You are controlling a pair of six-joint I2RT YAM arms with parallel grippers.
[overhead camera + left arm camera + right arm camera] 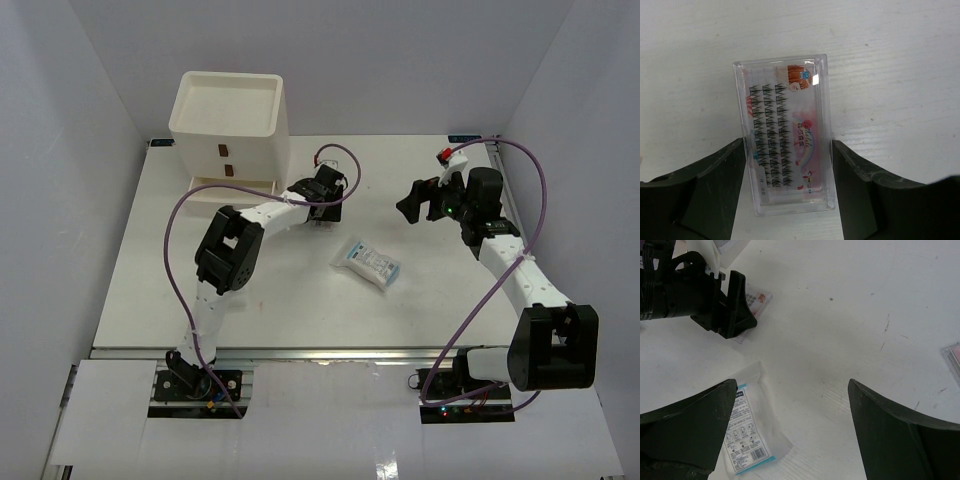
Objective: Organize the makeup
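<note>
Straddling the clear lash case (782,100) with the left hand (787,144); cannot tell if pinched. Light, stiff, slippery; take by long edges.

The drawer box (228,125) is cream-white with two small brown pulls on its front. The table (300,320) under it is white, faintly scuffed grey. Just to the right of the box, the lash case (785,135) is clear plastic over rows of black lashes, a pink-and-white card and an orange-haired cartoon head. Further out from the box, the sachet pack (366,263) is white with light-blue edging. The left gripper (788,150) and right gripper (791,390) are black; the cables (175,250) are purple.
</note>
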